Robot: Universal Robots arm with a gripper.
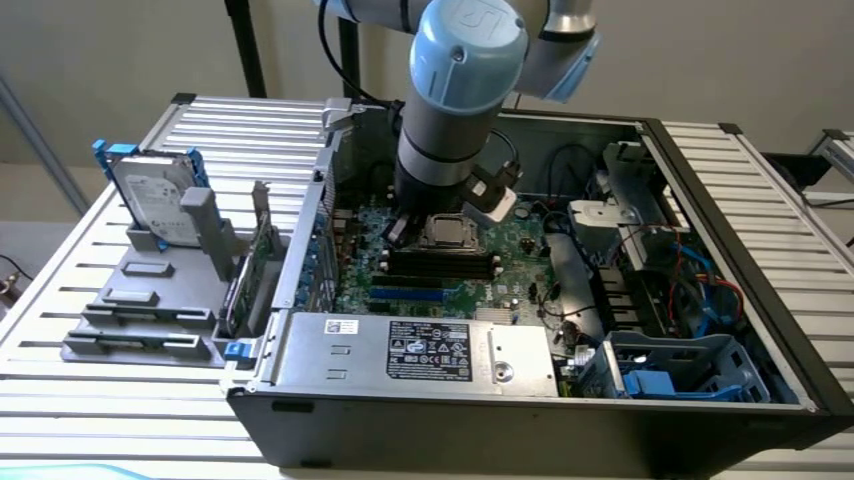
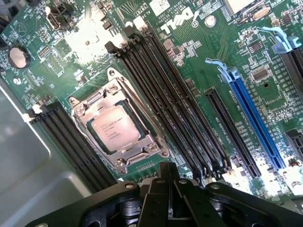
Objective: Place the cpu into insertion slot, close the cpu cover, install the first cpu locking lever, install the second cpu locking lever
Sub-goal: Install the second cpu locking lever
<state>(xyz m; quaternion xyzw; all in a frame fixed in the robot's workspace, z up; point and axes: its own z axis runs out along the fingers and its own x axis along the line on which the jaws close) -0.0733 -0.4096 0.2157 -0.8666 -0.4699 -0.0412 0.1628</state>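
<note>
Your gripper has its jaws clenched with nothing between them, hovering just beside the insertion slot. The cpu already sits flat in the socket, with the cpu cover down around it and the silvery top showing through the window. Treat the chip as light, stiff and fragile: edges only, never the underside. The cover is thin springy sheet metal; I'd push on the frame rim, not the chip.
</note>
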